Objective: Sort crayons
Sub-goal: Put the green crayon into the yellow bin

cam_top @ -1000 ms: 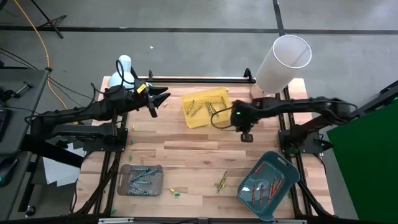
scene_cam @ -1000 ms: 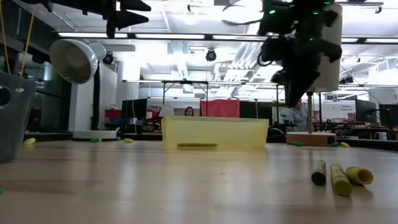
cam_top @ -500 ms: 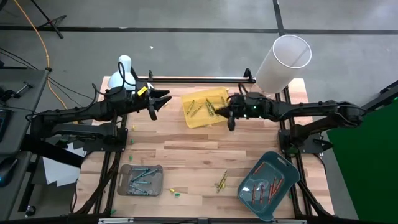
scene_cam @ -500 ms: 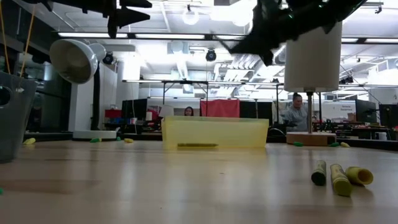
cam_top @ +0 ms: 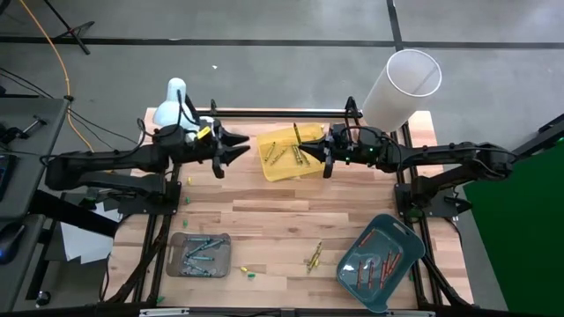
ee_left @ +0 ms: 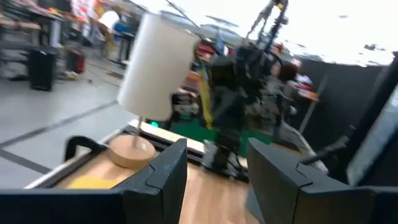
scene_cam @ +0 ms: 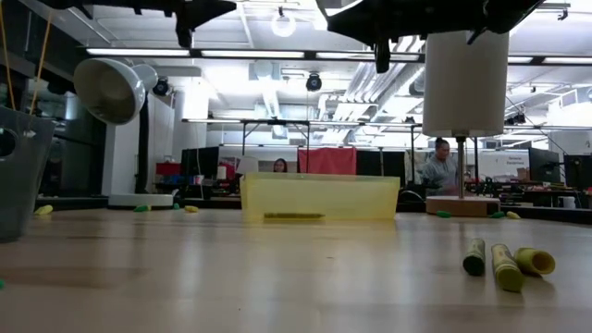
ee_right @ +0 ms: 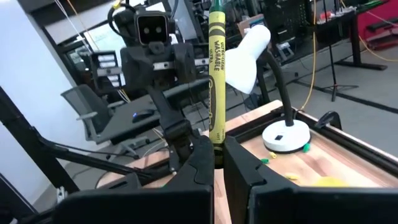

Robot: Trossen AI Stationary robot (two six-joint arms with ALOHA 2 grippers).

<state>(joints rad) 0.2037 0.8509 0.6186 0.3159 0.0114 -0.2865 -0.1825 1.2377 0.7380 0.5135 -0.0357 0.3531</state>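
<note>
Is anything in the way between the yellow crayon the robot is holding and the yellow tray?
Nothing visible is. The right hand pinches the yellow crayon in the air at the right edge of the yellow tray. The left hand, open, is off to the tray's other side.

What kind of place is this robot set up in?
Probably a robotics lab or workshop: two arms work at a wooden table, a person stands among benches in the big room behind under ceiling strip lights, and an office chair stands nearby.
</note>
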